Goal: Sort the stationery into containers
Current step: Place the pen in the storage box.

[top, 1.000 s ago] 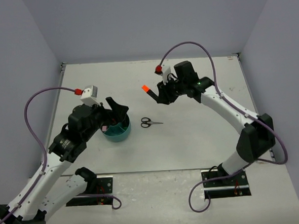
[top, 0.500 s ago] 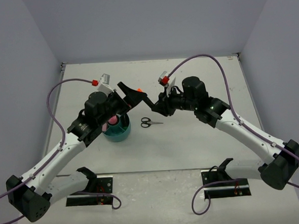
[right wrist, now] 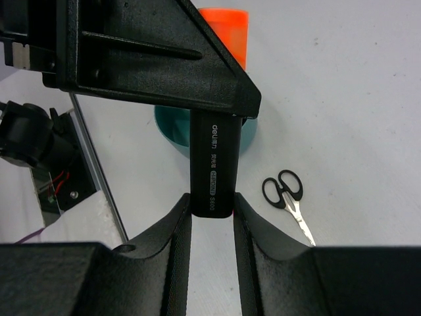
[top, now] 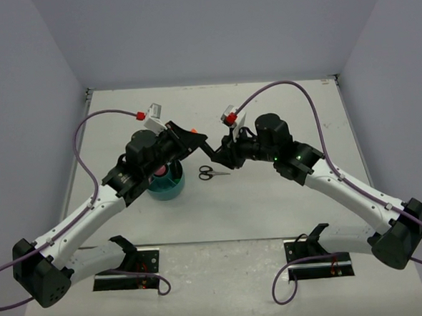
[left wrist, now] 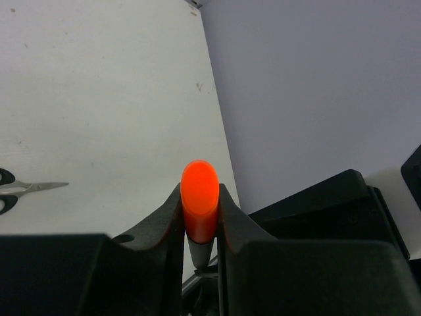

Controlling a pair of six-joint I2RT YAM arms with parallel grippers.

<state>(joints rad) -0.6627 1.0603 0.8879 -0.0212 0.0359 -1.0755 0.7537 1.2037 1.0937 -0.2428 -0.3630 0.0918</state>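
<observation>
A white table point(top: 257, 205) is lying flat and showing a few small dark specks on its surface. Pale grey-violet walls point(top: 210, 29) are standing around it at the back and along both sides.

The whole table point(top: 265, 112) is seen from high above its near edge by the top camera. Close, opposed views are given by the wrist cameras, and the orange-capped highlighter point(left wrist: 199, 191) and scissors point(right wrist: 293, 205) are shared by both

Left fingers point(left wrist: 168, 217) clamped; right fingers point(right wrist: 177, 232) clamped; both tip-to-tip midair
</observation>
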